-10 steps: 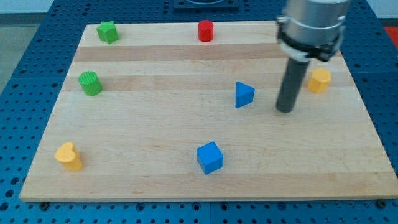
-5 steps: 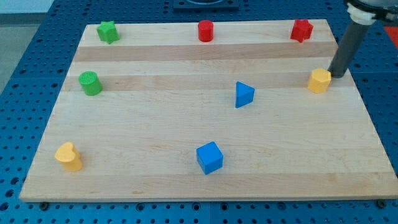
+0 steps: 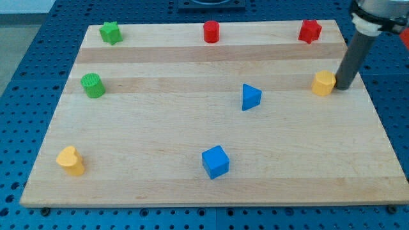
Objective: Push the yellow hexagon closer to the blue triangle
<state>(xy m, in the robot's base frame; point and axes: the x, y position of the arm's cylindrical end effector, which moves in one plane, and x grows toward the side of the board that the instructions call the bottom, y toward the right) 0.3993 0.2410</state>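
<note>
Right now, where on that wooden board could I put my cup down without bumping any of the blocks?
The widest bare patch lies between the green cylinder, the blue triangle, the blue cube and the yellow block. It is crowded at the view's right, where my tip sits beside the yellow hexagon.

My rod point(image 3: 353, 59) looks dark and matt. The board point(image 3: 160, 128) is pale, smooth wood with visible grain; the yellow hexagon point(image 3: 323, 83) looks like smooth plastic.

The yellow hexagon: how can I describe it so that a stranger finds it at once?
Look along the wooden board's right edge, below the red block in the top corner. The yellow hexagon sits there, just left of my tip. The other yellow block lies at bottom left.
</note>
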